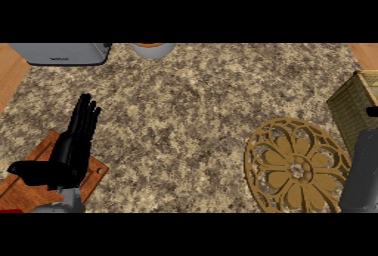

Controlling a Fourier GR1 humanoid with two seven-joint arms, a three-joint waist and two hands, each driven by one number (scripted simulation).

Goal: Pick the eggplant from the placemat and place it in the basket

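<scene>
The round golden openwork placemat lies at the right of the stone counter with nothing on it. A woven basket stands at the right edge, cut off by the view. My right forearm rises along the right edge towards the basket. Only a small black bit of my right hand shows over the basket, and its state is hidden. The eggplant is nowhere in view. My left hand rests open at the lower left, fingers straight and pointing up, holding nothing.
A wooden board lies under my left hand at the lower left. A grey appliance stands at the back left and a grey bowl beside it at the back. The counter's wooden edge runs along the left.
</scene>
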